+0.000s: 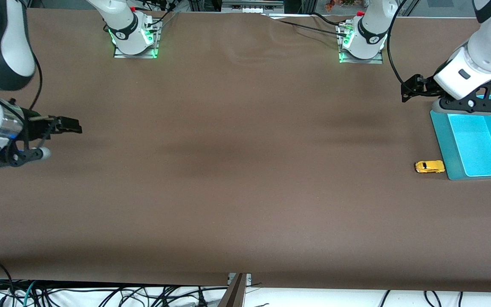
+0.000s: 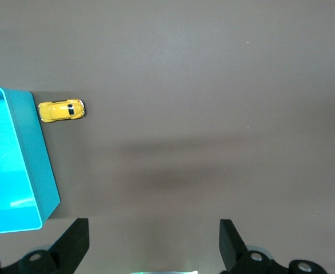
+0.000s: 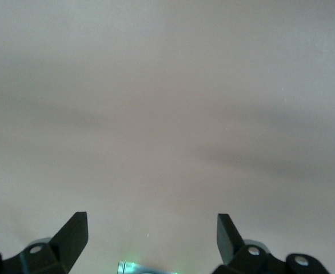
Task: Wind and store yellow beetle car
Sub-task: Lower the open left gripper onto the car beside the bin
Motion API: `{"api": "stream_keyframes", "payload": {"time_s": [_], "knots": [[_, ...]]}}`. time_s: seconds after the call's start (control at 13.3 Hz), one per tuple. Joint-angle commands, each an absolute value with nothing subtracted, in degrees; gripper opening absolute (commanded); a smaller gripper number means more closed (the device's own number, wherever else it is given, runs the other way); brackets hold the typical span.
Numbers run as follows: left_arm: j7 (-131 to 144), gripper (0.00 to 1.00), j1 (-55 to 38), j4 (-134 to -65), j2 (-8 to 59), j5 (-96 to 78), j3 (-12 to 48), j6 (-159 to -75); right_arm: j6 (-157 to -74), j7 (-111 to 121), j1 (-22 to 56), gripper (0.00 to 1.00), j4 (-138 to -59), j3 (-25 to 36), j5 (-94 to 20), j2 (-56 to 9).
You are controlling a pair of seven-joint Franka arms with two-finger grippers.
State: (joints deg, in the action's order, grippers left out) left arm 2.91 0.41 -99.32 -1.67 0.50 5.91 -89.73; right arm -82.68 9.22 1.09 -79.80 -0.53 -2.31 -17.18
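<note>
The yellow beetle car (image 1: 429, 166) stands on the brown table, touching or almost touching the outer wall of the teal bin (image 1: 443, 147), by the bin's corner nearer to the front camera. It also shows in the left wrist view (image 2: 61, 111) beside the bin (image 2: 37, 162). My left gripper (image 1: 408, 88) is open and empty, up over the table just beside the bin's corner nearest the robot bases; its jaws (image 2: 153, 231) stand wide apart. My right gripper (image 1: 74, 126) is open and empty over bare table at the right arm's end, with only table under it (image 3: 152, 228).
The teal bin is empty and stands at the left arm's end of the table. The arm bases (image 1: 134, 38) (image 1: 361, 42) stand along the table's edge farthest from the front camera. Cables hang below the table's edge nearest that camera.
</note>
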Motion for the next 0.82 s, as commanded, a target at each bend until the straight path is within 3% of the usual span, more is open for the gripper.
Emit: {"api": "stream_keyframes", "payload": {"time_s": [0.0,0.3,0.6,0.75], "knots": [[-5.93,1.00,5.08,-98.09,1.48,1.41,5.45,-89.12,-79.72,8.35,1.14,1.00,-77.34,-0.53,-0.45,-16.79],[-21.84,1.00,11.86,-97.21,7.02,1.49,5.28,-90.00,-80.42,7.74,0.53,1.00,-77.52,0.00,1.40,-13.98],[-39.67,1.00,16.07,-98.43,10.98,4.21,5.36,-96.75,-81.21,8.26,0.44,1.00,-78.48,-0.09,7.21,-9.68],[-51.71,1.00,17.31,-102.71,11.42,6.93,5.36,-103.32,-81.21,8.44,0.26,1.00,-79.10,-0.09,7.12,-8.88]]}}
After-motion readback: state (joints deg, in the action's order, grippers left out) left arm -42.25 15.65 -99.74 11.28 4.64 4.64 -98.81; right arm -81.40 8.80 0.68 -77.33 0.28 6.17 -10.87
